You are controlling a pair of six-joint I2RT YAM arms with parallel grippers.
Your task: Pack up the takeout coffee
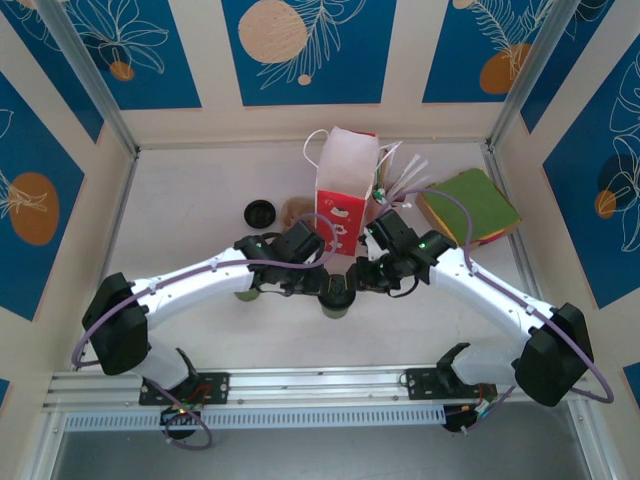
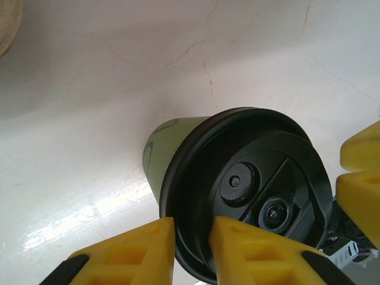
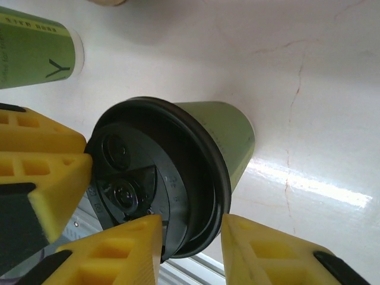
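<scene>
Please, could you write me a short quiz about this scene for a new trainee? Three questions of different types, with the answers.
1. True or false: the takeout coffee is already inside the red-and-white bag.
2. In the top view, where does the loose black lid lie? A) left of the bag B) inside the bag C) on a lidless cup
3. Fill in: the left hand has its fingers on either side of the rim of the coffee's black ____.

Key: 1 false; 2 A; 3 lid.

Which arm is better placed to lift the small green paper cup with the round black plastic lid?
Probably left: the left gripper pinches the lid rim of the lidded cup closely; the right gripper straddles that rim more widely, its grip unclear.
</scene>
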